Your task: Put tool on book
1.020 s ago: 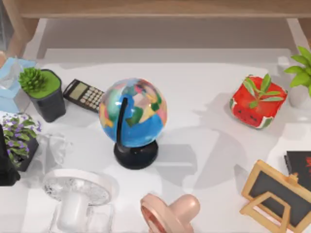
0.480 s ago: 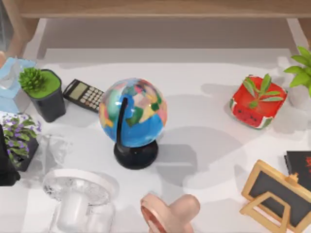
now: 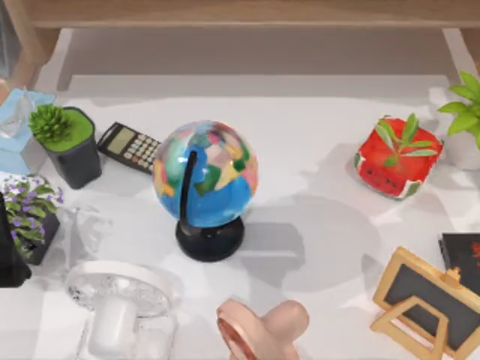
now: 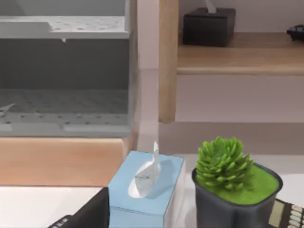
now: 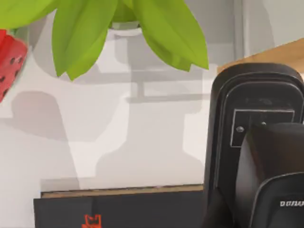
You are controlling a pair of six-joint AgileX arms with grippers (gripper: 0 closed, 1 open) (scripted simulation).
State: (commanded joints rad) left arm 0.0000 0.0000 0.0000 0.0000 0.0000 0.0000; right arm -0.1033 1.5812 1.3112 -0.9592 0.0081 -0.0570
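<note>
The tool, a black calculator (image 3: 129,146) with pale keys, lies flat at the table's back left, between a succulent pot and the globe; a corner of it (image 4: 289,214) shows in the left wrist view. The black book (image 3: 462,259) with red print lies flat at the table's right edge, partly cut off, behind the chalkboard easel. In the right wrist view the book (image 5: 118,209) sits at the bottom, to the left of my right gripper (image 5: 259,156), a black housing close to the camera. A dark part of my left gripper (image 4: 85,216) shows near the tissue box.
A globe (image 3: 205,184) stands mid-table. Left side: succulent pot (image 3: 66,142), blue tissue box (image 3: 16,131), purple flower pot (image 3: 30,217), white fan (image 3: 120,304). A pink fan (image 3: 262,330) is at the front. Right side: red watermelon planter (image 3: 397,157), leafy plant (image 3: 465,112), wooden chalkboard easel (image 3: 427,304).
The soft shadows on the table right of the globe have shifted. None of the objects has moved.
</note>
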